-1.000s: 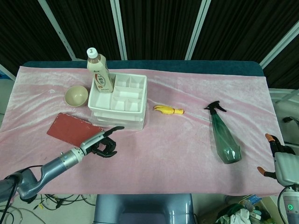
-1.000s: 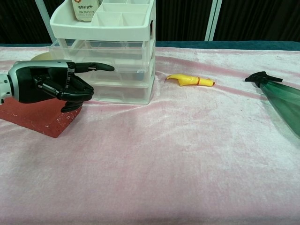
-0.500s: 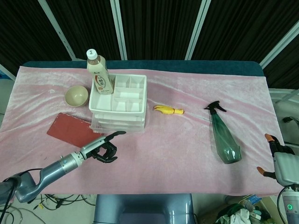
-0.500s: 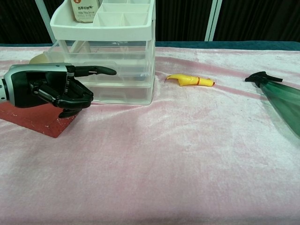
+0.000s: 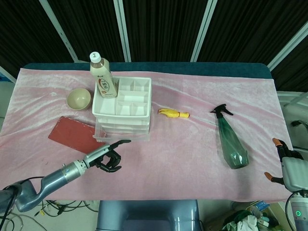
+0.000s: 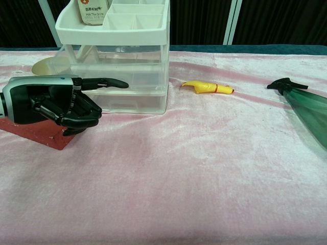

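Observation:
My left hand (image 5: 107,156) (image 6: 56,104) hovers low over the pink cloth, just in front of the drawer unit (image 5: 122,129) (image 6: 127,97). One finger is hooked on a clear drawer's front edge, pulling it open. The other fingers are curled in on nothing. The unit has a white compartment tray on top, and a beige drink bottle (image 5: 103,77) (image 6: 94,10) stands in its back left corner. My right hand (image 5: 288,166) shows only at the far right edge, off the table. Its orange-tipped fingers are apart and hold nothing.
A red flat board (image 5: 72,134) (image 6: 36,135) lies left of my left hand, with a beige bowl (image 5: 78,98) (image 6: 46,66) behind it. A yellow toy (image 5: 174,114) (image 6: 207,88) lies mid-table. A green spray bottle (image 5: 231,142) (image 6: 301,104) lies on its side at right.
My left hand has moved with the clear drawer toward the table's near edge, keeping the same pointing pose. The clear drawer fronts look slightly further forward in the head view. The right hand has not moved.

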Robot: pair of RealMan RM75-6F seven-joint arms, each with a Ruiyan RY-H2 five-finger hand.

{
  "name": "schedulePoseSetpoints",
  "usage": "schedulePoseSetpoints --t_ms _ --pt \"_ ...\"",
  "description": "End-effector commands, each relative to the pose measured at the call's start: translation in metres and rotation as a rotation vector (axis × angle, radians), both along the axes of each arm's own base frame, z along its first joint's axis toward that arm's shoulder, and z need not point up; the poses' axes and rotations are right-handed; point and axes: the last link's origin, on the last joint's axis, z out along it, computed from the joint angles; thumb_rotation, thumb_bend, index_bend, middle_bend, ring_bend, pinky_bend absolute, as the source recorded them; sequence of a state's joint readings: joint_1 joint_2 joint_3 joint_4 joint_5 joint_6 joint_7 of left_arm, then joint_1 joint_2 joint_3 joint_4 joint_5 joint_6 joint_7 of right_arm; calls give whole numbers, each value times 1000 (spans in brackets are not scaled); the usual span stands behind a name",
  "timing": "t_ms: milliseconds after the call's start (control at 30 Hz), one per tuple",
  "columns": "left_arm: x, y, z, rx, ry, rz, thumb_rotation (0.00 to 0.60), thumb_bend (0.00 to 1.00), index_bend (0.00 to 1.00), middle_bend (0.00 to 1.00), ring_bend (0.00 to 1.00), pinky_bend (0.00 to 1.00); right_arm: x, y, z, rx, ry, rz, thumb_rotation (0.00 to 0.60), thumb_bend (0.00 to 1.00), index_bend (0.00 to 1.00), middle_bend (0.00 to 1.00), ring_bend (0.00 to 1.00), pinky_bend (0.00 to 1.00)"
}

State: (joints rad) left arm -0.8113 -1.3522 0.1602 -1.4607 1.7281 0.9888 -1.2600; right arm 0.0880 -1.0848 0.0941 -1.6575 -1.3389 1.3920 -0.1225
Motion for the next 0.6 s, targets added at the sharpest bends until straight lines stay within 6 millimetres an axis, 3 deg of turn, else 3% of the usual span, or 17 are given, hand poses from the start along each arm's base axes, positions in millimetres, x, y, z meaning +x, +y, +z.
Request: schedulePoseSetpoints --t_ms 33,600 --pt "0 -3 0 -3 0 -6 600 375 98 751 731 755 0 0 0 -1 0 0 600 0 86 104 282 227" --pt "-6 -14 -5 -23 12 -14 600 374 88 753 729 750 0 0 1 -1 -1 -6 600 0 86 104 282 228"
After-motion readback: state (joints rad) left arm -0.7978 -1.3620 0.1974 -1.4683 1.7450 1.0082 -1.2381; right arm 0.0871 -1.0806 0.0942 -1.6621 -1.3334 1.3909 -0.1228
